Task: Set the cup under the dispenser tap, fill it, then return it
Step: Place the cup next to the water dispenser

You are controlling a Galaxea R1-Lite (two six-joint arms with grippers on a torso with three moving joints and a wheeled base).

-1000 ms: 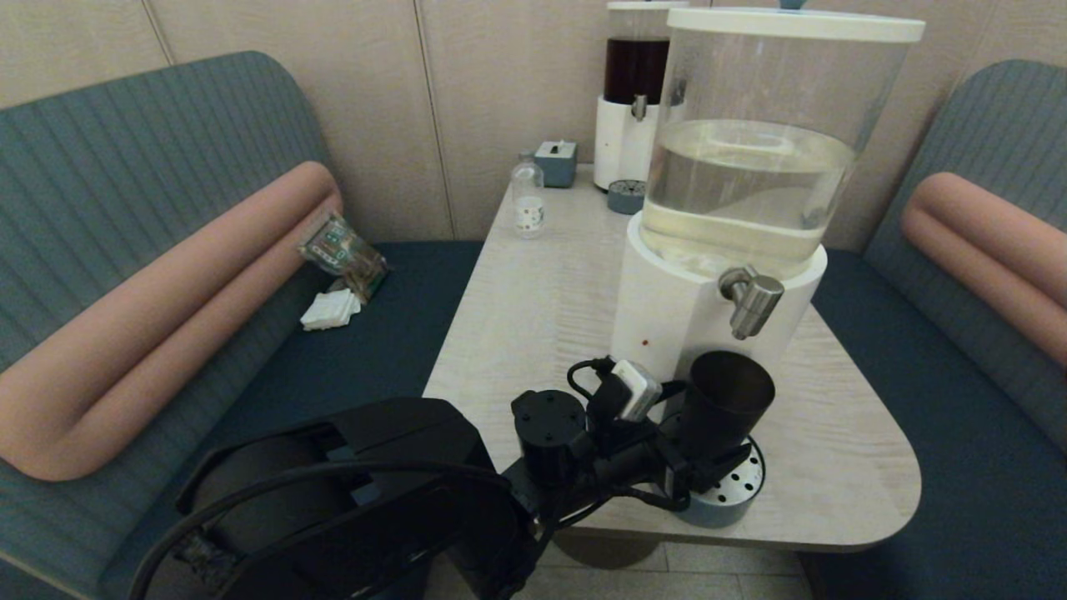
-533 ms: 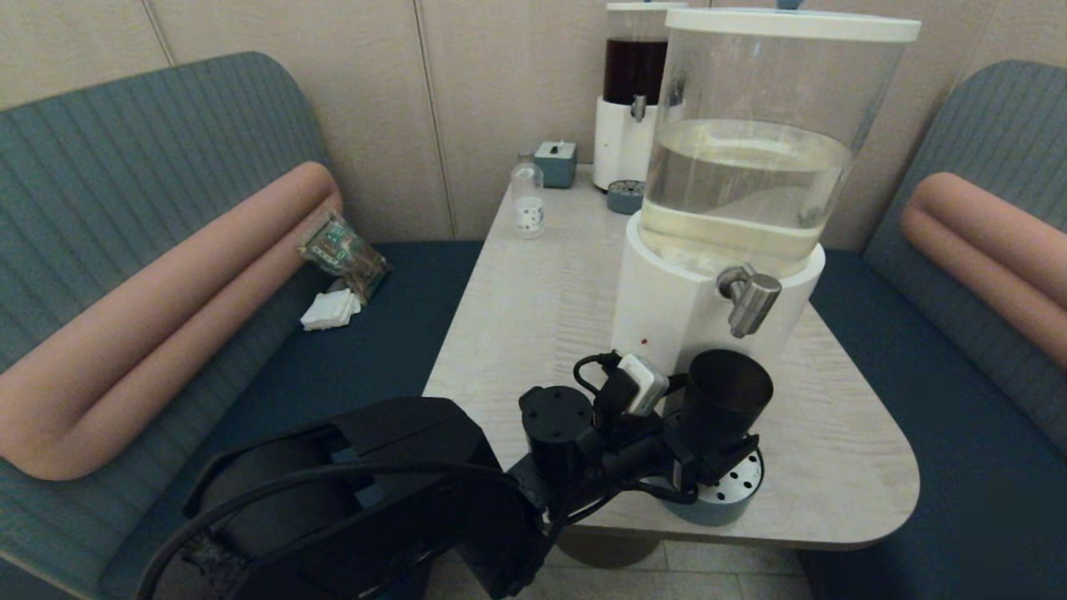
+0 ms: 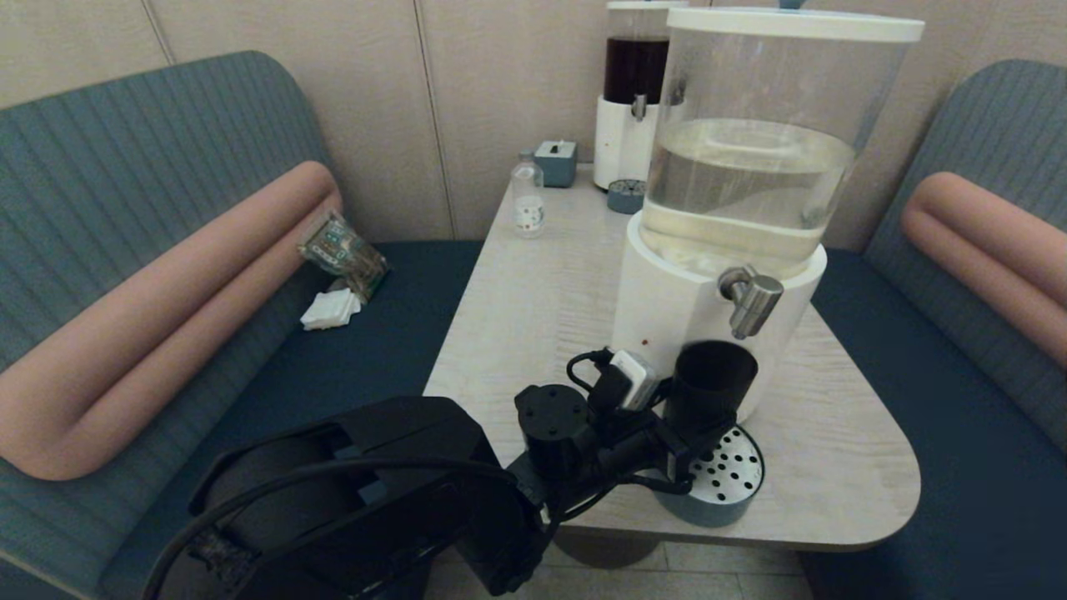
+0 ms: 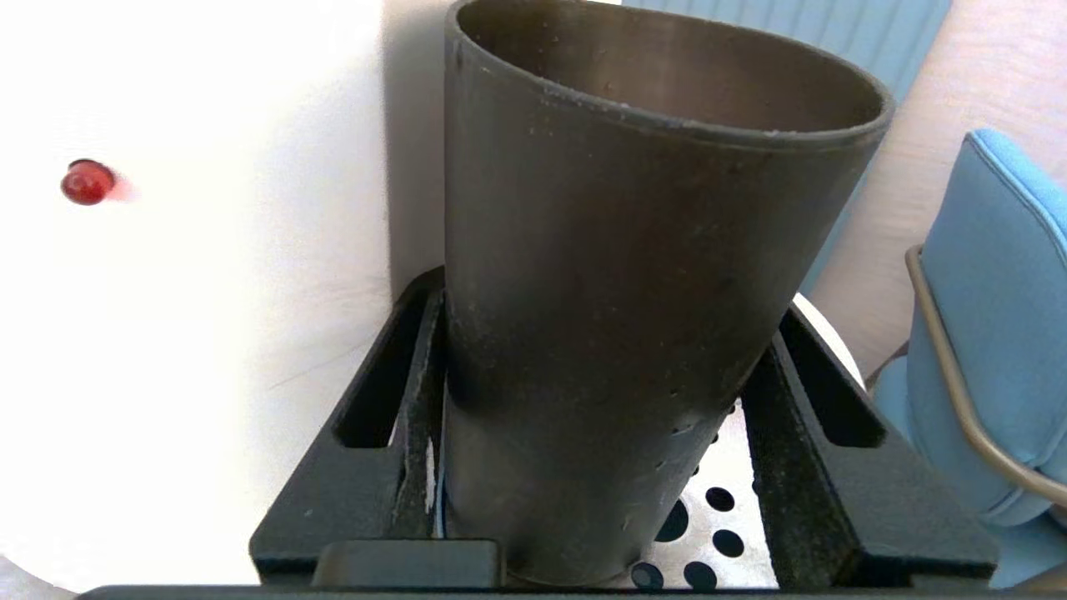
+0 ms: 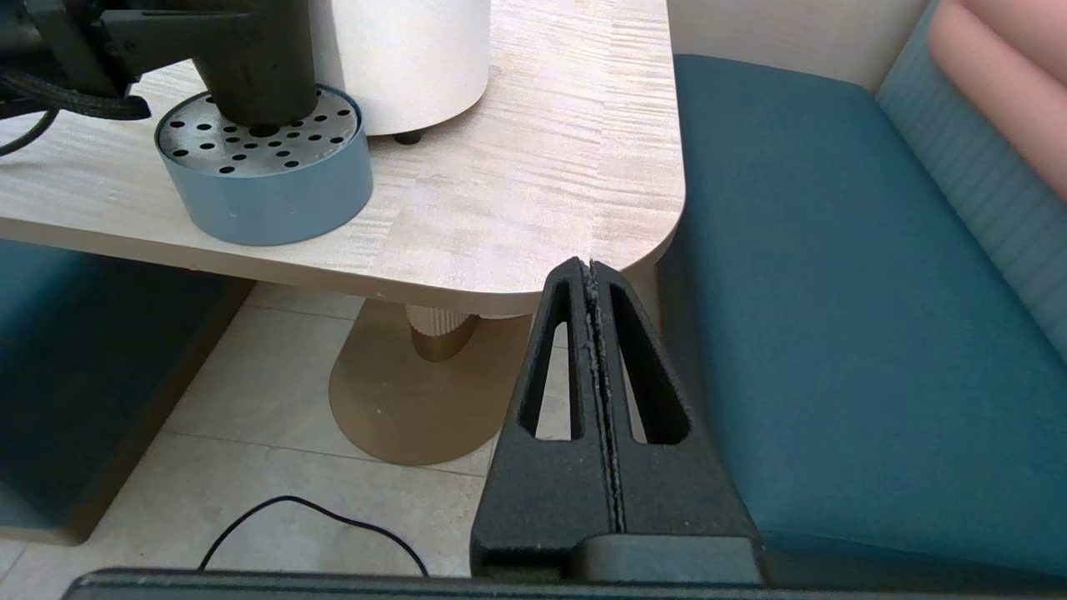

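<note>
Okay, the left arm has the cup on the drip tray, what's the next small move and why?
Probably nudge the cup a little to the robot's right. The left gripper is shut on it over the drip tray, but in the head view its mouth appears to sit slightly left of the tap. The right gripper is parked off the table.

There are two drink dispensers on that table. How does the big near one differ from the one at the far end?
The near clear-tank dispenser holds pale, nearly clear liquid; the far dispenser holds dark red-brown liquid. The near one has a thick brushed-steel tap; the far one's tap looks small. At the near one's perforated drip tray, the left gripper holds a dark tapered cup; the far one's tray has no cup. Both have white bases and lids.
</note>
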